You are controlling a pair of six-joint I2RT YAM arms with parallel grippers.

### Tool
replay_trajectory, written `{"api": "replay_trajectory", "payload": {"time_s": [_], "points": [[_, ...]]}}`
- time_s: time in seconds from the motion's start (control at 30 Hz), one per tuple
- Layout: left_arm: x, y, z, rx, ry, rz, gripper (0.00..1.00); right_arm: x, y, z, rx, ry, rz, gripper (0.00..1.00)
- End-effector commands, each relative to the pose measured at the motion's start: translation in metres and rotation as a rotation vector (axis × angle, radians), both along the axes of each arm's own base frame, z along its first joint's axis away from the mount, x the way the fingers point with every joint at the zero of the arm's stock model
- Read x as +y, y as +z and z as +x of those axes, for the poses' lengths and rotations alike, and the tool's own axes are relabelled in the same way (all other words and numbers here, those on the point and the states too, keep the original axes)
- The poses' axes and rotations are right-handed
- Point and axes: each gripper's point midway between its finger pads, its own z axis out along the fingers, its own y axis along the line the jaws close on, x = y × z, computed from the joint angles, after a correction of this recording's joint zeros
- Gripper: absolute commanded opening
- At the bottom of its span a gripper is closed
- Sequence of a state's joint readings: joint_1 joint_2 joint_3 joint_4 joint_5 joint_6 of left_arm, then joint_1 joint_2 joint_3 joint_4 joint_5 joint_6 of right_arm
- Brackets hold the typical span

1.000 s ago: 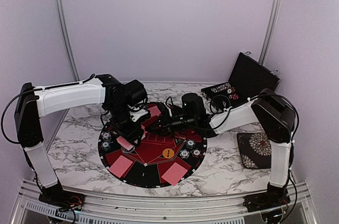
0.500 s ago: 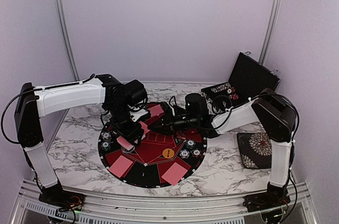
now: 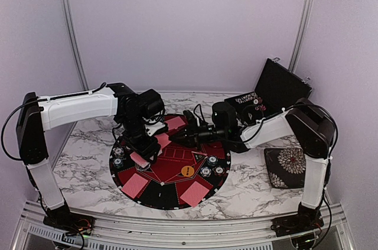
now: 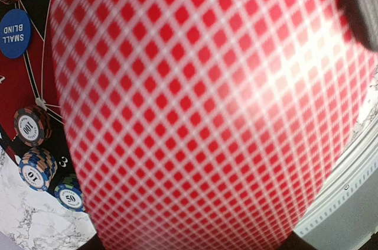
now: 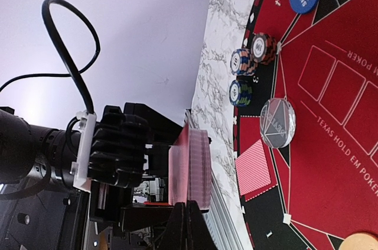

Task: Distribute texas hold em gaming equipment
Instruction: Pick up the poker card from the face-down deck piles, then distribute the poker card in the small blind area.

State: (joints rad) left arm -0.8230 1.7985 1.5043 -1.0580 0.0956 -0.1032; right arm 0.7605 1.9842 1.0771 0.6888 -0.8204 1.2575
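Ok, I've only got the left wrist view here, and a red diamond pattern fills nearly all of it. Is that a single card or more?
Observer: It's a whole deck, held by its edges in the left gripper.
Operator: Where's the other arm?
Observer: The right gripper is shut and points at the deck from across the round mat.
Operator: Anything dealt?
Observer: Two face-down cards lie at the mat's near edge, one on the left and another on the right.

Pale lilac walls [image 3: 189, 25], metal corner posts [image 3: 69, 25], marble-patterned tabletop [image 3: 88, 155].
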Motion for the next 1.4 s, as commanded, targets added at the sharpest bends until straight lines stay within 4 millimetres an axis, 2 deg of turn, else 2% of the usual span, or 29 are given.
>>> {"api": "replay_trajectory", "payload": {"time_s": [0.0, 0.37, 0.73, 0.9, 1.2, 1.37], "points": [[0.001, 0.009, 0.002, -0.023, -0.008, -0.002, 0.46, -0.011, 0.025, 0.009, -0.048, -0.029, 0.047, 0.00], [0.005, 0.010, 0.003, -0.026, 0.004, 0.001, 0.46, -0.032, 0.026, 0.020, -0.052, -0.070, 0.048, 0.00], [0.006, 0.010, 0.004, -0.028, 0.008, 0.002, 0.46, -0.037, 0.028, 0.022, -0.050, -0.079, 0.051, 0.00], [0.008, 0.010, 0.004, -0.029, 0.013, 0.003, 0.46, -0.046, 0.023, 0.031, -0.052, -0.105, 0.038, 0.00], [0.010, 0.009, 0.004, -0.028, 0.018, 0.002, 0.46, -0.067, 0.001, 0.069, -0.065, -0.186, -0.013, 0.00], [0.011, 0.010, 0.004, -0.031, 0.019, -0.001, 0.46, -0.077, -0.019, 0.113, -0.109, -0.253, -0.087, 0.00]]}}
